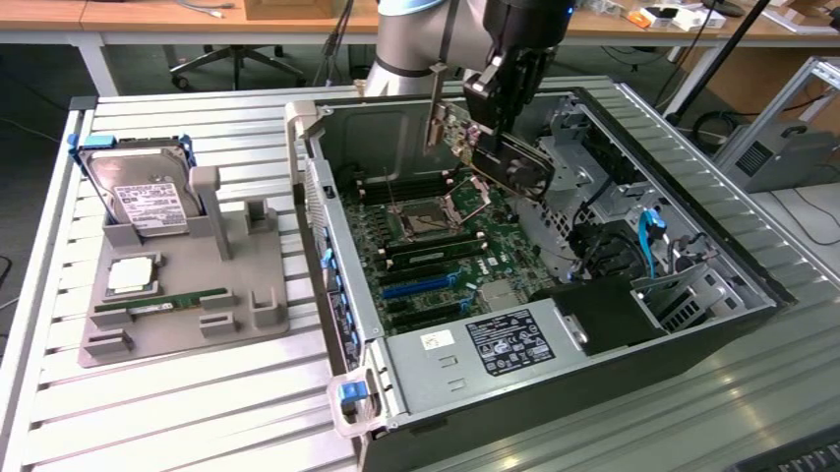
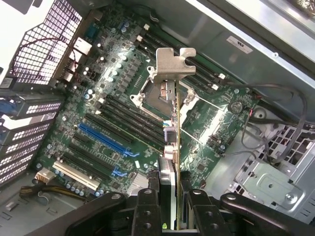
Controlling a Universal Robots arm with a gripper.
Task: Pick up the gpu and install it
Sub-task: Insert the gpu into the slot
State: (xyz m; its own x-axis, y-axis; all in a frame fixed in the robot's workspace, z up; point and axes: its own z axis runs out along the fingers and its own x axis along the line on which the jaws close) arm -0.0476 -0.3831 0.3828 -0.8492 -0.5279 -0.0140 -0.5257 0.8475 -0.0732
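My gripper [image 1: 505,116] hangs over the open computer case [image 1: 344,295], shut on the gpu [image 1: 510,162]. The gpu is a dark card with a silvery metal bracket [image 1: 435,108], held tilted above the motherboard [image 1: 447,251] near the CPU socket. In the wrist view the gpu [image 2: 172,142] is seen edge-on between the two black fingers [image 2: 147,206], its bracket [image 2: 174,61] pointing away from the camera. It is in the air, clear of the board. The blue expansion slot [image 2: 106,140] lies off to one side of the card.
On the exterior view's left, a grey holder [image 1: 236,305] carries a hard drive [image 1: 145,192], a small square chip [image 1: 132,275] and a green memory stick [image 1: 164,303]. Inside the case are the power supply [image 1: 506,344], drive cages [image 1: 683,295] and cables [image 1: 650,241].
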